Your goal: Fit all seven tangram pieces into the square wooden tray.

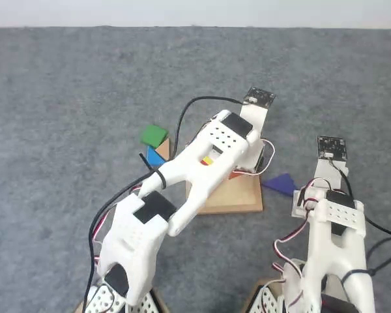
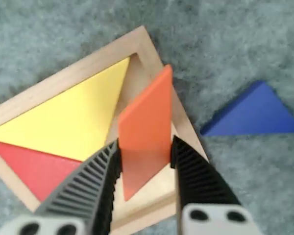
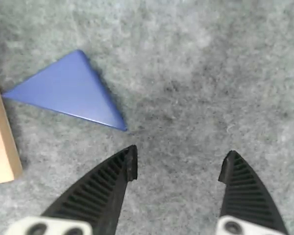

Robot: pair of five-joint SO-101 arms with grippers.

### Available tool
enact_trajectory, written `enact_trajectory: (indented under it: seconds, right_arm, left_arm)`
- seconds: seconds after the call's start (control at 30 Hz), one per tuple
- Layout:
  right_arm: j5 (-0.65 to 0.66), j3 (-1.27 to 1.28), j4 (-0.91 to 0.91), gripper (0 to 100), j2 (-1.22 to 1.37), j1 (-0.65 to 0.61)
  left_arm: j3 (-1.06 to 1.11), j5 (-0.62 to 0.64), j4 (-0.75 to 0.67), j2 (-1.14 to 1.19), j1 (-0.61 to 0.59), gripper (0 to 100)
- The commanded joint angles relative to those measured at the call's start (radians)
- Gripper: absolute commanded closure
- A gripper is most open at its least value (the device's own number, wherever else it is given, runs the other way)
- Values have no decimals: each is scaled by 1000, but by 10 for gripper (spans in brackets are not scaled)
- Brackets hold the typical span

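Between the closed fingers of the left tool (image 2: 145, 149), an orange piece (image 2: 147, 117) hangs tilted above the wooden tray (image 2: 149, 49), beside the seated yellow triangle (image 2: 73, 117). Released askew, it may straddle the rim. Farther out, the right tool (image 3: 179, 164) stands wide open and empty near the blue triangle (image 3: 68, 93).

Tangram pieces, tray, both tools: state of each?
left tool, shut on orange piece
orange piece, held tilted over tray
right tool, open above carpet
tray, partly filled
yellow triangle, seated in tray
red triangle, seated in tray
blue triangle, on carpet outside tray
green piece, outside tray
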Motion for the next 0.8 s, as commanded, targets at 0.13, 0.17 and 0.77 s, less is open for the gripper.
enact_trajectory:
  seconds: [0.13, 0.17, 0.77]
  right_arm:
    - [-9, -41, -18, 724, -10, 10]
    - [-9, -41, -18, 724, -10, 10]
    - [-9, -41, -18, 724, -10, 10]
  left_arm:
    - [-44, 14, 38, -8, -2, 804]
    - [-44, 14, 38, -8, -2, 804]
    - [-36, -37, 8, -8, -64, 805]
